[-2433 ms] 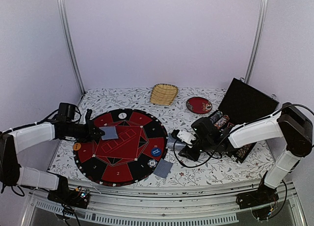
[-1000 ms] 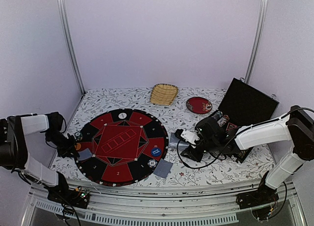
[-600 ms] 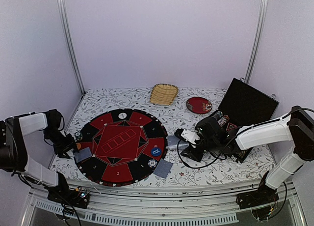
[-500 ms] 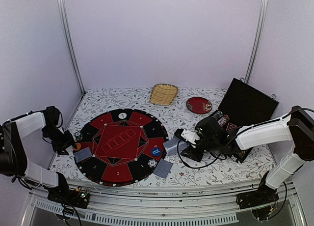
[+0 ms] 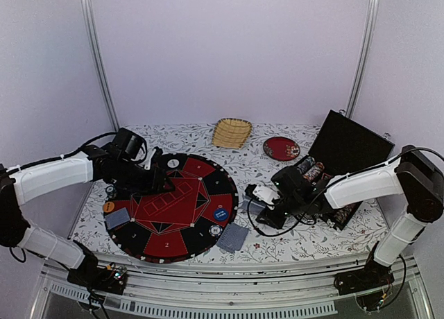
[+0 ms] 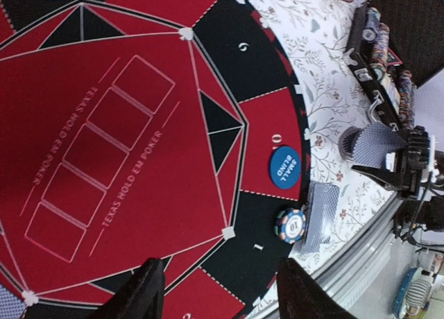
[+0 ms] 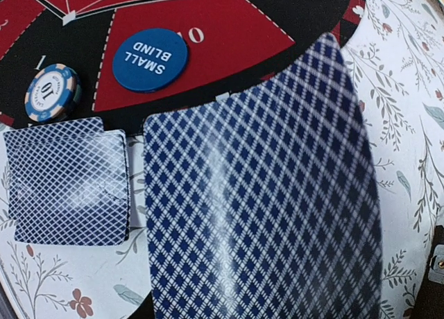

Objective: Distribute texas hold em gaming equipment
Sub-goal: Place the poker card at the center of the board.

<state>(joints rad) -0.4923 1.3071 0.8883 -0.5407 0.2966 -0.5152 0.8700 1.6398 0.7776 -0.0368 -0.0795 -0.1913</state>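
Observation:
A round red-and-black poker mat (image 5: 182, 194) lies on the table. My left gripper (image 5: 159, 182) hovers over its left-centre, open and empty; the two dark fingers (image 6: 146, 291) stand wide apart. One blue-backed card (image 5: 116, 218) lies on the mat's left edge beside an orange chip (image 5: 109, 207). A white button (image 5: 173, 164), a blue "small blind" button (image 5: 220, 213) and a striped chip (image 5: 216, 229) also rest on the mat. More cards (image 5: 232, 237) lie just off its right rim. My right gripper (image 5: 258, 207) is shut on bowed playing cards (image 7: 263, 208), which hide its fingers.
A woven straw basket (image 5: 231, 132) and a dark-red plate (image 5: 281, 148) stand at the back. An open black case (image 5: 350, 149) with rows of chips (image 5: 310, 170) sits at the right, behind the right arm. Cables trail near the right gripper.
My left gripper has opened, leaving a card at the mat's left edge, and swung up and right over the mat. The right arm has barely moved.

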